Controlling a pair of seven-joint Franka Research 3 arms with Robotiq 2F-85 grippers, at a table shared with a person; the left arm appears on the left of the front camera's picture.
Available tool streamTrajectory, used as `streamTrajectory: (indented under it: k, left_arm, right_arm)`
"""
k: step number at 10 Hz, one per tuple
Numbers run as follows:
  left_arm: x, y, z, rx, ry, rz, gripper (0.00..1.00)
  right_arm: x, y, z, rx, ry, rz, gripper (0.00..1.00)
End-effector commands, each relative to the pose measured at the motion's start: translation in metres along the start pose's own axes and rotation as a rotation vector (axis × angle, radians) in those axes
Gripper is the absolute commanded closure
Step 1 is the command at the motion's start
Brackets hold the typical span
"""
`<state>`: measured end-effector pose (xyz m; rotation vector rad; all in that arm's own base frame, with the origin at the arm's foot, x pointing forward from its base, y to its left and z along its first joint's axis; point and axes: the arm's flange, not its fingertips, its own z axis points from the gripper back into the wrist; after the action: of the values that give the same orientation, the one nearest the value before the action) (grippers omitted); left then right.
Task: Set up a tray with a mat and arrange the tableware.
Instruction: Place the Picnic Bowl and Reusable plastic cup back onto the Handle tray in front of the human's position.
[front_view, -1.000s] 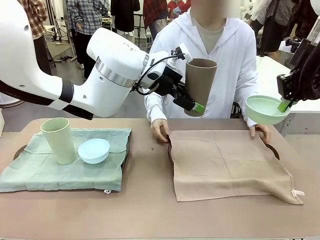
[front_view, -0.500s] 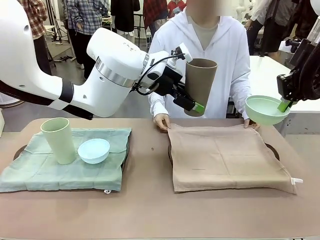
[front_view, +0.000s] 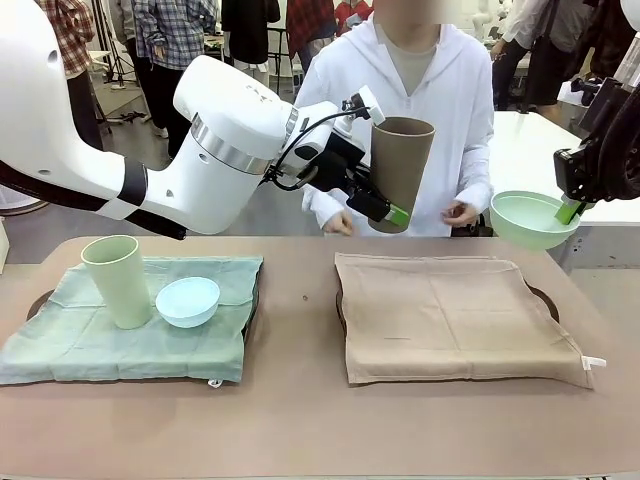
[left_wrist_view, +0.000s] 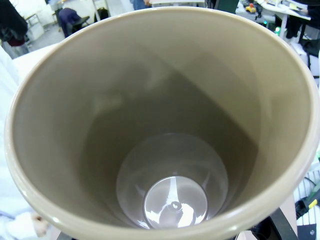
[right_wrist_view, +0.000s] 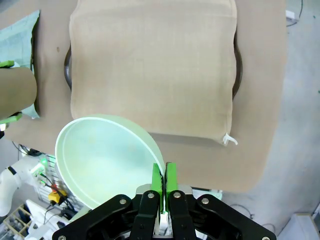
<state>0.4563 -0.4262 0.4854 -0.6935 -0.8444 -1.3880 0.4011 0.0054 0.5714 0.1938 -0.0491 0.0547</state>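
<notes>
My left gripper (front_view: 385, 207) is shut on the lower wall of the brown cup (front_view: 402, 168), holding it tilted in the air above the table's far middle. The left wrist view looks straight down into the brown cup (left_wrist_view: 170, 125). At the far right, my right gripper (front_view: 570, 210) is shut on the rim of the mint green bowl (front_view: 530, 220), beside the table. Its fingers (right_wrist_view: 159, 180) pinch the mint green bowl (right_wrist_view: 102, 160) off to the side of the beige mat (right_wrist_view: 150, 65). The beige mat (front_view: 455, 315) lies flat over the right tray (front_view: 546, 298). The pale green cup (front_view: 118, 280) and light blue bowl (front_view: 188, 300) stand on the green mat (front_view: 80, 345).
A person in white stands at the far side, with both hands (front_view: 340, 222) raised just off the table's far edge. The left tray's dark rim (front_view: 42, 300) peeks out under the green mat. A bare strip of table (front_view: 295, 330) runs between the two trays.
The person straightened the beige mat on the right tray and then drew both hands back off it. Neither arm has moved.
</notes>
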Motion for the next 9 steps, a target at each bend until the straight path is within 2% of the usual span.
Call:
streamTrajectory:
  k: [1, 2, 3, 4, 7, 9]
  left_arm:
    - [0.002, 0.002, 0.0, -0.006, -0.007, -0.013, 1.0]
    - [0.002, 0.002, 0.0, -0.006, -0.007, -0.013, 1.0]
    - [0.0, 0.0, 0.0, 0.0, 0.0, 0.0, 0.2]
    - [-0.012, 0.009, -0.009, -0.033, -0.003, 0.025, 0.2]
    - [-0.056, 0.036, -0.058, -0.179, -0.07, -0.061, 0.2]
    - [-0.075, 0.045, -0.081, -0.192, -0.141, -0.108, 0.2]
  right_arm:
    - [-0.004, 0.0, -0.001, 0.001, 0.002, 0.008, 1.0]
    - [-0.004, 0.0, -0.001, 0.001, 0.002, 0.008, 1.0]
    - [-0.004, 0.0, -0.001, 0.001, 0.002, 0.008, 1.0]
    - [0.0, 0.0, 0.0, 0.0, 0.0, 0.0, 0.96]
    - [0.04, -0.014, -0.064, -0.004, 0.011, -0.009, 0.96]
    - [0.049, -0.021, -0.1, -0.041, -0.006, -0.024, 0.96]
